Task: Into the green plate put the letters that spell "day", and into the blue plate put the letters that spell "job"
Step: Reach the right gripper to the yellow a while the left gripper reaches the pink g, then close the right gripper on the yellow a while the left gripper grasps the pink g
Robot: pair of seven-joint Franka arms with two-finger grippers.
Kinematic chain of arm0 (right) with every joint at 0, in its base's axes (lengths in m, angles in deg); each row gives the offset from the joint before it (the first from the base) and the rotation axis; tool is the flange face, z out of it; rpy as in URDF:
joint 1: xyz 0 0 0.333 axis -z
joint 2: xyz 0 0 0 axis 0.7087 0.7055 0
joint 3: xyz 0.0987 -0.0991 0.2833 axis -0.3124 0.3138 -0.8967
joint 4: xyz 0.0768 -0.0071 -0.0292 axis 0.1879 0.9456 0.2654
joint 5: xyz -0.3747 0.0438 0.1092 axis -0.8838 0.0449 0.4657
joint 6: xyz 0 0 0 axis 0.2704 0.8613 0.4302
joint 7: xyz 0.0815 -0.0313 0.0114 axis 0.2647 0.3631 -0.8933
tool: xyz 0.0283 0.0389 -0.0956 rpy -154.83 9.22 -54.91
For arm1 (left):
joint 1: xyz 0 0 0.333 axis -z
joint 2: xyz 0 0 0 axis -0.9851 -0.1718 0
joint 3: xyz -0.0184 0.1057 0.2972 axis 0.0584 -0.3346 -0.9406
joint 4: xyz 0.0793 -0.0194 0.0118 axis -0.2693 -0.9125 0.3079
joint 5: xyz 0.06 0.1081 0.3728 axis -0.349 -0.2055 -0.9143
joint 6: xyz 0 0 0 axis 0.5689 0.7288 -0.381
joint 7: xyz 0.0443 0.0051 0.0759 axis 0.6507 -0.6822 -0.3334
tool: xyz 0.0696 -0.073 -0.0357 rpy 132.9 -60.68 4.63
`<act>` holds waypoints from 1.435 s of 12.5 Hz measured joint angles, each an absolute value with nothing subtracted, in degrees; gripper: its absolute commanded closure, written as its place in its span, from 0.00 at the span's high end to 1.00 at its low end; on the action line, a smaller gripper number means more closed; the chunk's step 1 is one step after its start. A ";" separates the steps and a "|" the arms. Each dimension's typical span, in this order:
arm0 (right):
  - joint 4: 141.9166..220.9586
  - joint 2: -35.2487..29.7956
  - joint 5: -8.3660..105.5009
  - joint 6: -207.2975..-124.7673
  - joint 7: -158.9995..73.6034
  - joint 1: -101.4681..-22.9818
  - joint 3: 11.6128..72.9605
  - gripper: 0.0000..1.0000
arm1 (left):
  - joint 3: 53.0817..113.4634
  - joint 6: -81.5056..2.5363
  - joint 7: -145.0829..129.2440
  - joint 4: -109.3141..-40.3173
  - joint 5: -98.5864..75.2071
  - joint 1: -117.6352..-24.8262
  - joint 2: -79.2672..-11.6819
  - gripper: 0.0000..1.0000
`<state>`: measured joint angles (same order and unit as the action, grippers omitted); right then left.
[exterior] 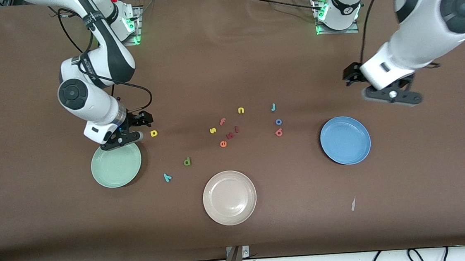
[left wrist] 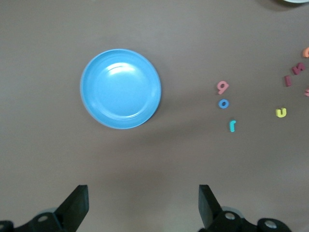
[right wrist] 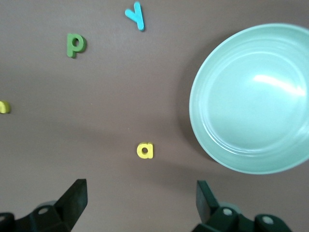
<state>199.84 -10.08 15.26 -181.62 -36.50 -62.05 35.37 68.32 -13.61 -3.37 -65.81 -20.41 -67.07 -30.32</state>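
Black fingers of the right gripper (right wrist: 137, 205) stand spread, empty, above the table beside the green plate (exterior: 116, 166), near the yellow a (right wrist: 145, 150). Foam letters look light, soft, thin: pinch across the flat edges. Left gripper (left wrist: 143, 208), also spread, hangs above the table beside the glossy blue plate (left wrist: 120, 88); the j (left wrist: 232, 125), o (left wrist: 223, 103), b (left wrist: 222, 87) lie nearby.

Right gripper (exterior: 122, 140) hangs above the table beside the green plate (exterior: 116, 166), fingers spread, empty; left gripper (exterior: 393, 95) hovers well apart from it, likewise spread, empty.
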 measured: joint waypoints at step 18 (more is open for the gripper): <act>207.68 -0.33 15.17 -202.90 -38.66 -63.63 33.92 0.61 | 68.53 -42.94 -22.63 -60.01 -19.09 -53.59 -65.62 0.97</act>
<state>207.68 -0.33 15.17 -202.90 -38.66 -63.63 33.92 68.53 -42.94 -22.63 -60.01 -19.09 -53.59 -65.62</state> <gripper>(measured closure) 0.392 0.000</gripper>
